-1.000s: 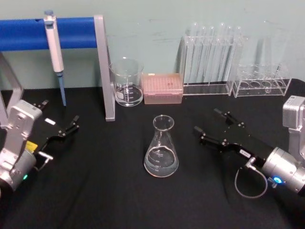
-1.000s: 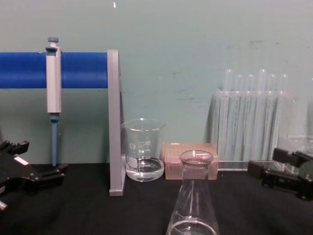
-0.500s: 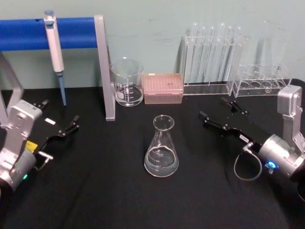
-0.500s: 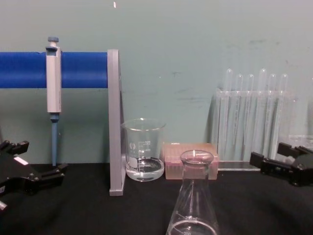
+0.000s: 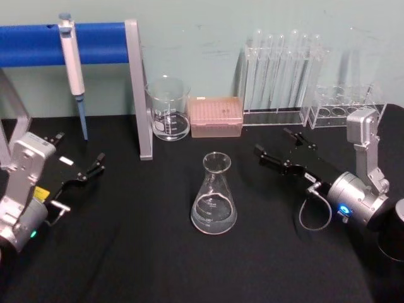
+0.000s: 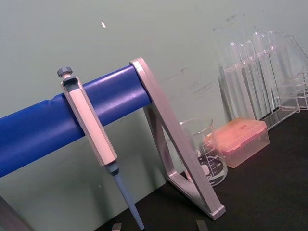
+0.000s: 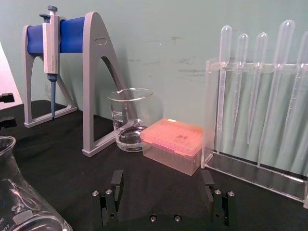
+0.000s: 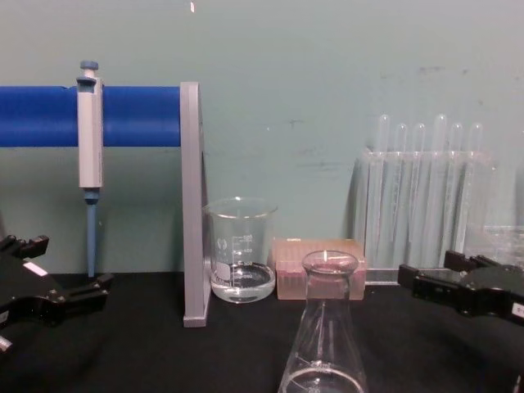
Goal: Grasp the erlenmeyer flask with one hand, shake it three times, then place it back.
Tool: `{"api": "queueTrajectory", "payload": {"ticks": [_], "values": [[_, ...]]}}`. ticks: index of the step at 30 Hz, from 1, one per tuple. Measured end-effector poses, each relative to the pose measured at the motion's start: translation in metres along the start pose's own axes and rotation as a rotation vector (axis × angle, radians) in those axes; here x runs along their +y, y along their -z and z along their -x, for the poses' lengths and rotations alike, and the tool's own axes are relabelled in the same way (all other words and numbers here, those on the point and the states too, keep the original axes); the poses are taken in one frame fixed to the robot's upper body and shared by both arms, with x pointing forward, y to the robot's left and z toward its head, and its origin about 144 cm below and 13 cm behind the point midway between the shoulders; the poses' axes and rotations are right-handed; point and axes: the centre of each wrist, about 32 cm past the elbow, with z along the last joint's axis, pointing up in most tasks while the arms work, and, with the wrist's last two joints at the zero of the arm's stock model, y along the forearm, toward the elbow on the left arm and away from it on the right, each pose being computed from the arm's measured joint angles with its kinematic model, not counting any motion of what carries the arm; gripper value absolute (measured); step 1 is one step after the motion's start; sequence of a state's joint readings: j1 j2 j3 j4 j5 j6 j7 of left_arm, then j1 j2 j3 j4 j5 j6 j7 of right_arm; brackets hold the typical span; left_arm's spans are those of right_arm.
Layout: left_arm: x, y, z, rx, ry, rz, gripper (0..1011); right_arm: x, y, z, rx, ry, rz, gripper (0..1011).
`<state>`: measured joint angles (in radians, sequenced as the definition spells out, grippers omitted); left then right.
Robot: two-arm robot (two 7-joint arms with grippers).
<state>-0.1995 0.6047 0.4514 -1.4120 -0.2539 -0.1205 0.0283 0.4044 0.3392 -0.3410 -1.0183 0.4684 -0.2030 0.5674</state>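
The upright erlenmeyer flask (image 5: 214,196) is found just left of and nearer than the right gripper (image 5: 276,149), whose jaws are spread, while the left gripper (image 5: 79,160), also spread, is parked farther off.

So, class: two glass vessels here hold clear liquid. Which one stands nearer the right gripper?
The erlenmeyer flask, cone-shaped with a narrow neck, mid-table just left of the open right gripper. The straight-walled beaker stands farther back by the stand.

Graduation marks on the beaker (image 5: 168,108) and erlenmeyer flask (image 5: 214,197) — too small to read.
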Motion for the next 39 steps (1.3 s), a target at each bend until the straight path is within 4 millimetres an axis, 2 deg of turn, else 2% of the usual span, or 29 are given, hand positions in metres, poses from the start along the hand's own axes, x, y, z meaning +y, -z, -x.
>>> {"api": "queueTrajectory", "payload": {"ticks": [39], "values": [[0.0,0.0,0.0,0.0,0.0,0.0,1001,0.0025,-0.0005,0.0007,-0.001,-0.003,0.001,1000]]}}
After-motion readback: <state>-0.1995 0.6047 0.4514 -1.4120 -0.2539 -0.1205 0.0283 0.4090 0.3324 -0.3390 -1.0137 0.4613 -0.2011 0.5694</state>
